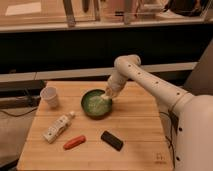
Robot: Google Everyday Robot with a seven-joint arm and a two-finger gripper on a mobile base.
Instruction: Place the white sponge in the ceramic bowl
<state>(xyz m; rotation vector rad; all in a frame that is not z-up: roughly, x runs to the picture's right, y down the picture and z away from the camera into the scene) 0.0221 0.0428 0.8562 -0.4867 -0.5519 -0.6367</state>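
The ceramic bowl (95, 105), dark green with a speckled light-green inside, stands near the middle of the wooden table (140, 130). My gripper (106, 96) reaches down from the right and hangs over the bowl's right inner edge, just above its inside. A small off-white patch (104, 98) at the gripper's tip could be the white sponge, but I cannot tell it apart from the gripper. No sponge lies anywhere else on the table.
A white paper cup (50, 96) stands at the table's left back. A white bottle (58, 126) lies on its side at the left front. A red-orange object (74, 142) and a black block (112, 140) lie in front of the bowl.
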